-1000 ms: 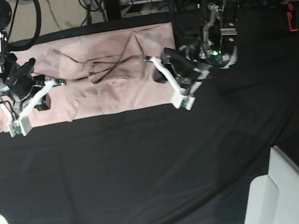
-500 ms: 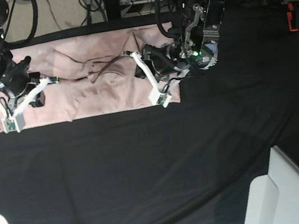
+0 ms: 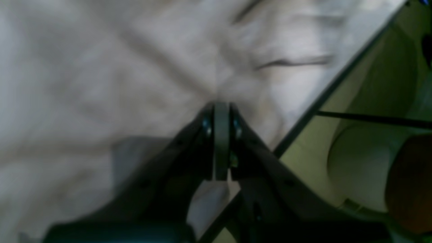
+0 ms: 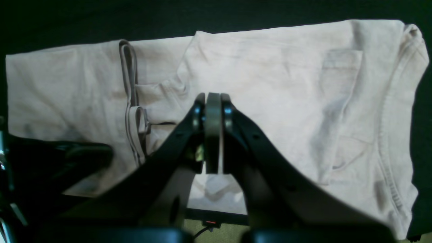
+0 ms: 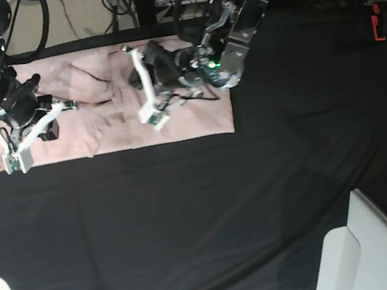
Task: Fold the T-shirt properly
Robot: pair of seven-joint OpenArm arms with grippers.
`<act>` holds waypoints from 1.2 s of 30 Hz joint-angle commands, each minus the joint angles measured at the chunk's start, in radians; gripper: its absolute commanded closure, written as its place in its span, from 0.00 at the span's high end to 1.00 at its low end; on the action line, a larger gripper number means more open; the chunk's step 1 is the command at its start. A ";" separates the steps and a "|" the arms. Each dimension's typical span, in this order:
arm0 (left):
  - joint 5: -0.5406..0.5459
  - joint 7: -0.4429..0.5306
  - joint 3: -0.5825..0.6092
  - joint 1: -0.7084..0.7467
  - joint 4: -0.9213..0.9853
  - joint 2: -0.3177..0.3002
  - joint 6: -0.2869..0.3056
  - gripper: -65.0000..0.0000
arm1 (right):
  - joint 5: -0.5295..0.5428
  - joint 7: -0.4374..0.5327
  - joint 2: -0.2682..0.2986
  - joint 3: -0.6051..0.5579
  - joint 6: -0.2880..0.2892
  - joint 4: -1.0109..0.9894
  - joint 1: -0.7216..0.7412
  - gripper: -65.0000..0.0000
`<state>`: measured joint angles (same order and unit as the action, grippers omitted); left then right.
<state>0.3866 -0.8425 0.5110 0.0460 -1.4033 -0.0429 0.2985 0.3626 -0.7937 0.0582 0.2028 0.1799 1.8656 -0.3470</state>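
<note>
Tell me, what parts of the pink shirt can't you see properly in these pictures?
- Base view: the left gripper and its arm cover the T-shirt's middle.
- Left wrist view: the cloth is blurred, so its folds are unclear.
- Right wrist view: the right gripper hides the cloth beneath it.

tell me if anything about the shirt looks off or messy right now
The pale pink cotton T-shirt lies as a long band, but its middle is bunched into creases around the left claw, not flat; its near edge is straight.

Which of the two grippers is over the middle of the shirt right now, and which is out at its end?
The left gripper is over the middle of the T-shirt; the right gripper sits at its far end.
</note>
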 commanded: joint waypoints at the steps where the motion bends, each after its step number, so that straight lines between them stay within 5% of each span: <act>1: 0.013 0.015 0.007 -0.010 -0.020 0.011 0.008 0.00 | 0.008 0.018 0.009 0.002 0.003 0.019 0.007 0.00; 5: 0.013 0.015 -0.056 -0.008 -0.087 0.007 0.006 0.00 | 0.008 0.018 0.010 0.002 0.003 0.018 0.007 0.00; 9: 0.013 0.005 -0.249 0.032 -0.224 -0.067 0.005 0.00 | 0.011 0.018 0.022 0.060 0.014 0.021 0.013 0.00; 13: 0.013 0.007 -0.476 0.137 -0.305 -0.182 0.008 0.00 | 0.169 0.010 0.021 0.226 0.157 0.012 0.036 0.00; 16: 0.013 0.013 -0.656 0.240 -0.321 -0.239 0.008 0.00 | 0.280 -0.023 0.035 0.338 0.197 -0.044 0.050 0.00; 21: 0.005 0.015 -0.955 0.389 -0.302 -0.275 0.008 0.00 | 0.290 -0.068 0.059 0.452 0.220 -0.160 0.102 0.01; 25: 0.010 0.015 -1.119 0.461 -0.302 -0.272 0.024 0.00 | 0.290 -0.112 0.059 0.593 0.353 -0.289 0.164 0.02; 29: 0.008 0.015 -1.210 0.486 -0.302 -0.245 0.169 0.00 | 0.290 -0.293 0.079 0.782 0.507 -0.462 0.269 0.26; 34: 0.004 0.015 -1.288 0.484 -0.304 -0.202 0.330 0.00 | 0.290 -0.410 0.194 0.851 0.518 -0.697 0.326 0.80; 36: 0.004 0.015 -1.290 0.484 -0.302 -0.202 0.356 0.00 | 0.290 -0.407 0.239 0.849 0.518 -0.789 0.328 0.87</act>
<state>0.3801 -0.8406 -0.7708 0.5259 -1.6905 -0.2310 0.6498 0.6380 -1.2015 0.2844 1.0485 0.6949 1.0599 -0.0254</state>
